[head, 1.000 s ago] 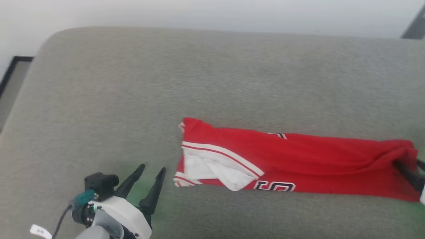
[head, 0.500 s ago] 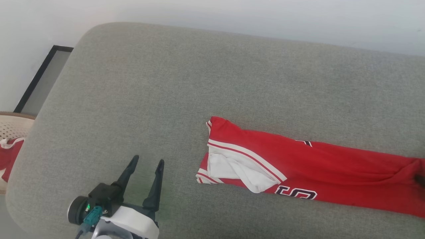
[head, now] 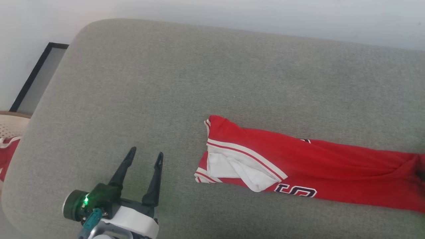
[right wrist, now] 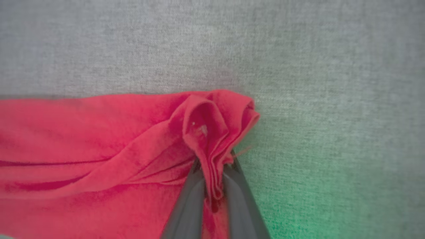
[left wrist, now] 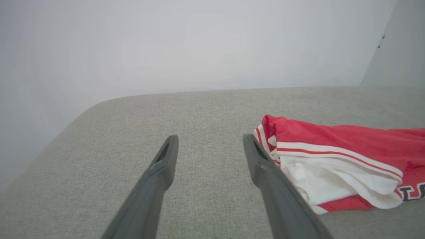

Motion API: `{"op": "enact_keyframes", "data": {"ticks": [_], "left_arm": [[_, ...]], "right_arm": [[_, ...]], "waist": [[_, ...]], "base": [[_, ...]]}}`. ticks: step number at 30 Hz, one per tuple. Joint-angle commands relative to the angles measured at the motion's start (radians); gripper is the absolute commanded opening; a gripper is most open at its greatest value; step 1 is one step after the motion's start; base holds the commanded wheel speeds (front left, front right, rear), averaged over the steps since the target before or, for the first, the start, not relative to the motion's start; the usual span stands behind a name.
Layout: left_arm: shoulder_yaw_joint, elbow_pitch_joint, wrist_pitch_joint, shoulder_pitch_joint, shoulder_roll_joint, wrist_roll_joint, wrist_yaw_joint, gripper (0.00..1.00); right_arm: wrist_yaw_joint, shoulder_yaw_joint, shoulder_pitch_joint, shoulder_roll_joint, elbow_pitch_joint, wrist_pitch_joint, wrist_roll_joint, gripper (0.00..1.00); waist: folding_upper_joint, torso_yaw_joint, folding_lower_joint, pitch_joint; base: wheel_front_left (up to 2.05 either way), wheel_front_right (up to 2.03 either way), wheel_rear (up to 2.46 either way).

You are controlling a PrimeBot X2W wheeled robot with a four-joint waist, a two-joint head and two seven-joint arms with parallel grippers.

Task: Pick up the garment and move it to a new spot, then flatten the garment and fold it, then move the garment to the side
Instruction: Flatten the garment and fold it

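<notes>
The garment [head: 298, 159], a red jersey with white sleeves, stripe trim and black letters, lies stretched in a long band across the grey cushion [head: 199, 83]. In the right wrist view my right gripper [right wrist: 214, 164] is shut on a bunched fold at the garment's [right wrist: 83, 132] red end. A dark bit of that gripper [head: 421, 174] shows at the head view's right edge. My left gripper [head: 146, 152] stands open over bare cushion, left of the sleeve end and apart from it. In the left wrist view the garment [left wrist: 332, 142] lies just right of that gripper [left wrist: 210, 137].
The cushion's rounded corner and edge lie at the left [head: 20, 186]. Beyond it stand a black-framed panel [head: 36, 79] and a pale basket [head: 10, 124] holding red cloth. A white wall [head: 232, 13] runs behind. Bare cushion spreads behind and left of the garment.
The head camera has turned, shifting the whole picture. The garment lies as before. The right fingers at its end have slid almost out of frame. The left gripper stays open.
</notes>
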Motion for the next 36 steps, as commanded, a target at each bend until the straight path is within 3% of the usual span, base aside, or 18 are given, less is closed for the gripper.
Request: {"op": "enact_keyframes", "data": {"ticks": [1, 11, 27, 32, 36], "left_arm": [[0.009, -0.004, -0.004, 0.01, -0.003, 0.007, -0.005, 1.0], [0.02, 0.001, -0.004, -0.001, -0.009, 0.005, -0.015, 1.0], [-0.026, 0.009, -0.004, -0.068, 0.017, -0.024, -0.015, 1.0], [-0.038, 0.015, -0.004, -0.073, 0.021, -0.019, -0.015, 1.0], [-0.046, 0.013, -0.004, -0.069, 0.028, -0.032, -0.015, 1.0]], "right_arm": [[-0.004, 0.012, 0.025, 0.033, 0.02, 0.001, -0.01, 0.0], [-0.004, -0.1, -0.007, -0.014, 0.032, -0.083, -0.039, 0.0], [-0.003, -0.301, -0.026, -0.178, 0.113, -0.199, -0.101, 0.0], [-0.003, -0.324, -0.043, -0.174, 0.126, -0.213, -0.113, 0.0], [-0.003, -0.3, -0.04, -0.142, 0.068, -0.213, -0.122, 0.0]], "waist": [[-0.0001, -0.006, 0.0, 0.0], [-0.0001, -0.068, 0.0, 0.008], [-0.0001, -0.187, 0.0, 0.036], [-0.0001, -0.193, 0.0, 0.03], [-0.0001, -0.197, 0.0, 0.015]], "base": [[0.0, 0.0, 0.0], [0.0, 0.0, 0.0], [0.0, 0.0, 0.0], [0.0, 0.0, 0.0], [0.0, 0.0, 0.0]]}}
